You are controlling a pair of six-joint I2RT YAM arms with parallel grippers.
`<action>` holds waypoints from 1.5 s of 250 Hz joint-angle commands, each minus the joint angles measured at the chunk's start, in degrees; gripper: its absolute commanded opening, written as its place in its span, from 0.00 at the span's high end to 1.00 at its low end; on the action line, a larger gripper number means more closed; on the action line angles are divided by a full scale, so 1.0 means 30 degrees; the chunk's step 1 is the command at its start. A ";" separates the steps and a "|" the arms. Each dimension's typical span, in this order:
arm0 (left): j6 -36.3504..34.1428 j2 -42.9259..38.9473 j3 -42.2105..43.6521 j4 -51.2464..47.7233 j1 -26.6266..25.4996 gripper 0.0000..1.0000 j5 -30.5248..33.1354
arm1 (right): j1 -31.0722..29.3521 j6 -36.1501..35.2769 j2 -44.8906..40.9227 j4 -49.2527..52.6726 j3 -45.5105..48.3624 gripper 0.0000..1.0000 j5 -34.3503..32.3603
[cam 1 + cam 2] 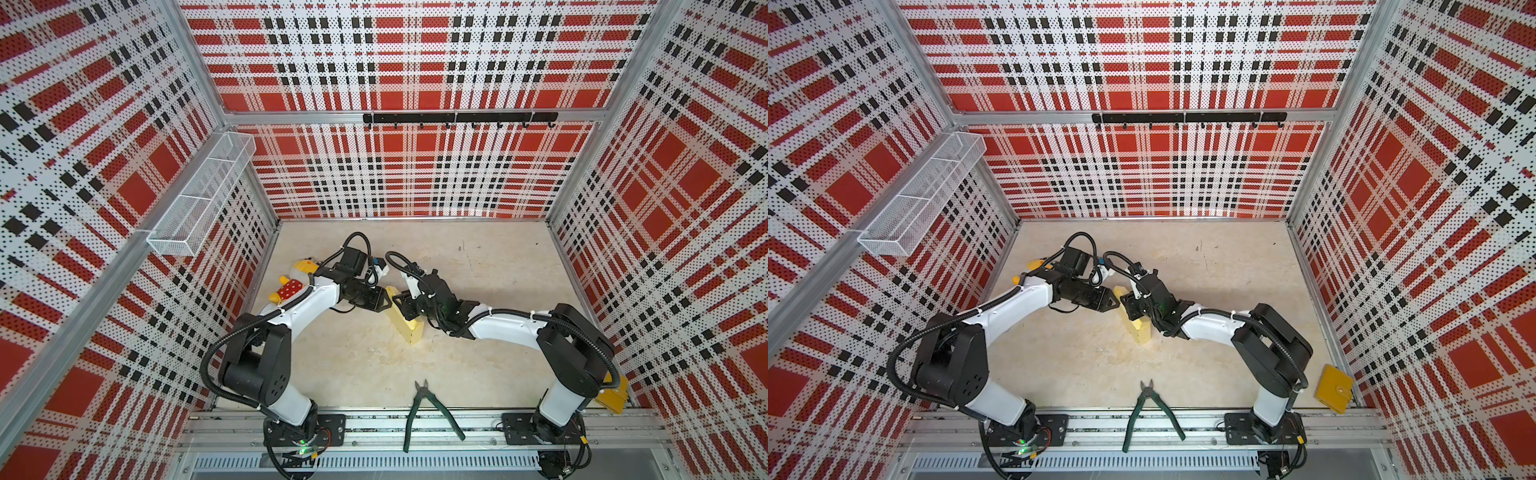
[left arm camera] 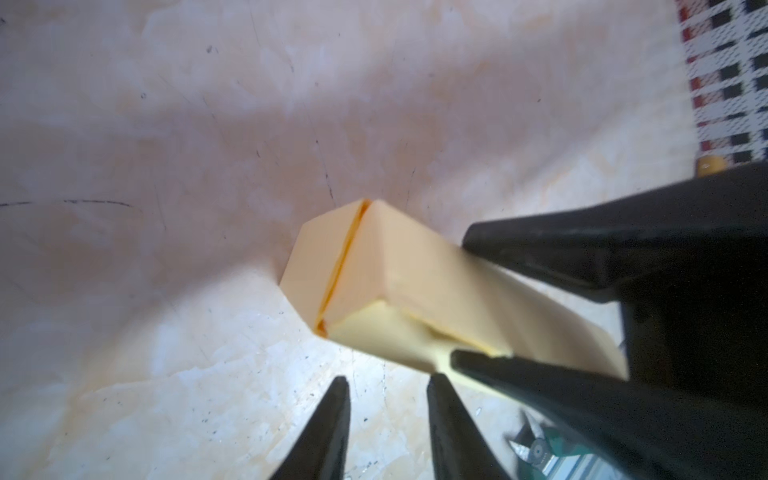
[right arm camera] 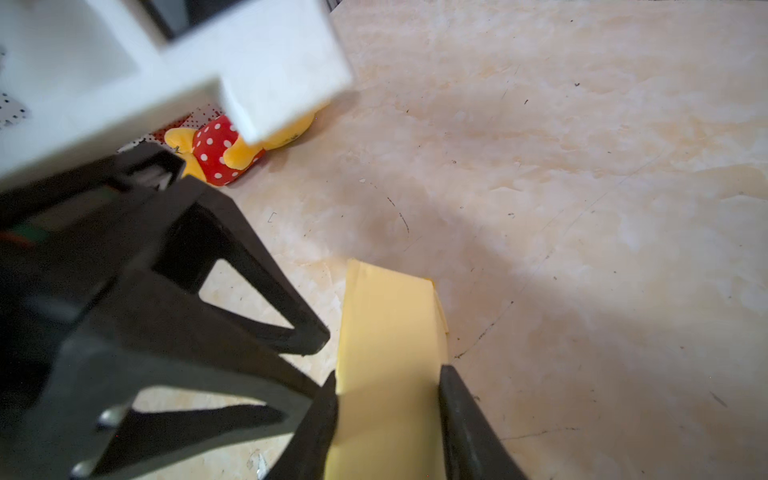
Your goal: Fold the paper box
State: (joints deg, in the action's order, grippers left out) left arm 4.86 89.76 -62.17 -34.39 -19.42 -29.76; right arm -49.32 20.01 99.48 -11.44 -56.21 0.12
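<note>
The paper box [image 3: 390,328] is a pale yellow, long, narrow folded shape that is held up above the floor near the middle in both top views [image 1: 411,330]. My right gripper [image 3: 388,372] is shut on it, one finger on each long side. One end of the box [image 2: 332,266] shows a flap seam in the left wrist view. My left gripper [image 2: 389,377] is open with only bare floor between its fingers. It sits just beside the box, tip to tip with the right gripper [image 1: 400,309]. Part of the box is hidden under my right gripper in both top views.
A yellow plush toy in a red dotted dress [image 1: 291,282] lies by the left wall under the left arm. Green-handled cutters [image 1: 428,411] lie at the front edge. A mustard wallet [image 1: 1333,388] sits at the front right corner. A wire basket [image 1: 199,195] hangs on the left wall.
</note>
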 commanded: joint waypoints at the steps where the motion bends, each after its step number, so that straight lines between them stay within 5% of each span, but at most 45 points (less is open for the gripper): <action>1: 0.3339 -0.0710 -0.0351 0.2046 0.0524 0.54 -0.1492 | -0.0316 0.0072 0.1443 0.3799 0.0834 0.62 0.0750; 86: 0.6134 0.0017 -0.1153 0.2719 0.0442 0.47 -0.2778 | -0.0302 0.0049 0.1527 0.3893 0.0761 0.63 0.0722; 161: 0.5169 0.0690 -0.1728 0.0033 0.0145 0.56 0.0437 | -0.0318 0.0068 0.1607 0.3990 0.0650 0.63 0.0664; 301: 0.5659 0.1384 -0.0974 -0.0065 0.0116 0.44 -0.0301 | -0.0307 -0.0019 0.1732 0.4136 0.0456 0.63 0.0606; 375: 0.5966 0.2533 -0.1276 0.0477 -0.0324 0.59 0.0156 | -0.0323 -0.0078 0.1581 0.4081 0.0567 0.61 0.0663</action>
State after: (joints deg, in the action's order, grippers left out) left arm 21.71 93.38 -66.39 -32.75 -18.90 -31.03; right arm -49.43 19.57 100.25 -10.68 -57.30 -0.05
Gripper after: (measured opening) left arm 0.444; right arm 0.385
